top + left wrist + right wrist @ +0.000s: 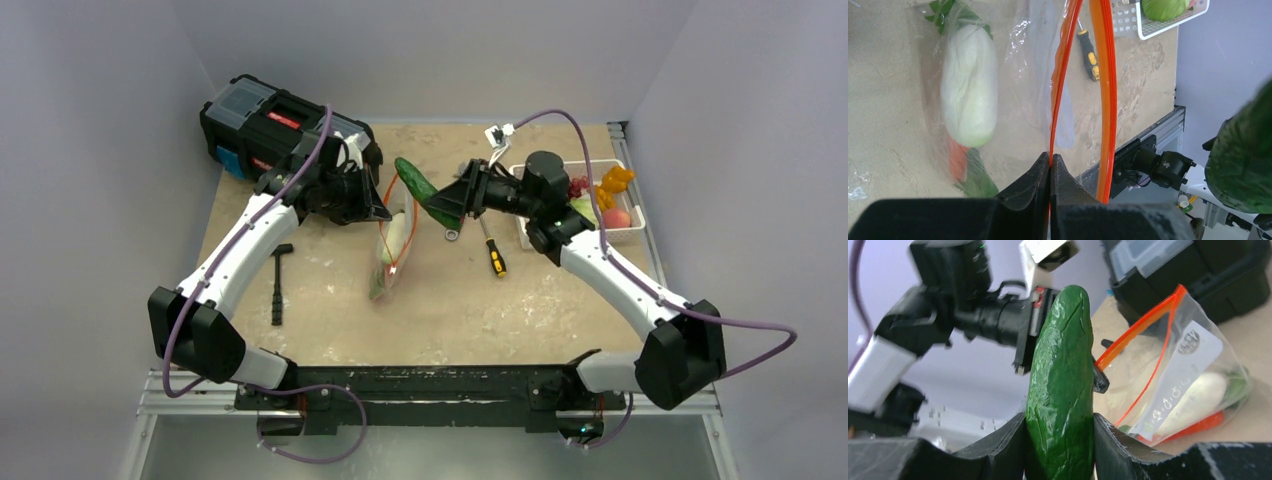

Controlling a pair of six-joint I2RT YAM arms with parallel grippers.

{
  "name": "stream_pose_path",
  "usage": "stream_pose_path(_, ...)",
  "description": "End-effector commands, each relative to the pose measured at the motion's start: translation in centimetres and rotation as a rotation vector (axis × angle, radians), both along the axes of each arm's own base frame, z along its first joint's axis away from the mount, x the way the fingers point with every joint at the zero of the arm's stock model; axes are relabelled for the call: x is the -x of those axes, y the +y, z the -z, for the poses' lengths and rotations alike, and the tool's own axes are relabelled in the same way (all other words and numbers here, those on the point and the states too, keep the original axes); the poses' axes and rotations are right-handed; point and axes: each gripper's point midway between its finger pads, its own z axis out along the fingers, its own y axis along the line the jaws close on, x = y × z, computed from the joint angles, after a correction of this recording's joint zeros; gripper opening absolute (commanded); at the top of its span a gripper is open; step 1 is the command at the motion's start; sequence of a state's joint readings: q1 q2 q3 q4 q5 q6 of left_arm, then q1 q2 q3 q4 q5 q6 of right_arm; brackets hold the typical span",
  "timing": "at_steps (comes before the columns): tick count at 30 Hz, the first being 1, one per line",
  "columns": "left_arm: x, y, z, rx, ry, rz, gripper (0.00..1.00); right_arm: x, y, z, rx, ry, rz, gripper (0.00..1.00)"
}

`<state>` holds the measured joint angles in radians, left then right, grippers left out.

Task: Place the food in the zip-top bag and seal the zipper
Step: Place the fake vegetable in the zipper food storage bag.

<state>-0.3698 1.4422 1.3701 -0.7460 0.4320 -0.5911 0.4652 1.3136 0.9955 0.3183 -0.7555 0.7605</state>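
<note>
Green ridged toy vegetable [1060, 355] clamped in right tool [1059, 427], poised beside mouth of clear zip-top bag [1188, 360]. Left tool [1050, 161] pinched on red-orange zipper strip [1109, 100], holding mouth open for insertion; white radish [969, 95] inside.

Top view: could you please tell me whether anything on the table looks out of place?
Yes: a yellow-black screwdriver and a wrench lie between the bag and the white basket, and a black tool lies left; they are tools, not food.
</note>
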Motion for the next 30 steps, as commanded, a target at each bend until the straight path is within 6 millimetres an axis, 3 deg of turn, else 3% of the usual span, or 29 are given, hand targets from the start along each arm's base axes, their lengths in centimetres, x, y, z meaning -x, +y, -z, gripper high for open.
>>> stream_pose_path(1,-0.4,-0.4,-0.3,0.017,-0.018,0.001,0.00,-1.0,-0.2,1.5,0.136,0.323,0.265,0.00)
stream_pose_path(5,-0.4,-0.5,-0.2,0.019,-0.013,0.003,0.00,-0.6,0.4,2.0,0.127,0.569,0.351,0.00)
stream_pose_path(9,-0.5,-0.4,-0.2,0.015,-0.015,0.000,0.00,-1.2,1.7,1.7,0.117,0.640,0.410,0.00)
stream_pose_path(12,-0.5,-0.3,-0.1,0.010,-0.018,-0.004,0.00,-1.6,1.7,4.5,0.279,0.740,0.484,0.00)
stream_pose_path(15,-0.4,-0.2,-0.3,0.011,-0.019,-0.004,0.00,-1.5,2.9,6.0,0.307,0.798,0.483,0.00)
stream_pose_path(19,-0.3,-0.3,-0.6,0.017,-0.029,-0.001,0.00,-1.6,4.8,5.8,0.267,0.826,0.489,0.00)
stream_pose_path(30,0.0,-0.4,-1.3,0.037,-0.039,0.008,0.00,-2.5,7.8,5.5,0.189,0.904,0.603,0.00)
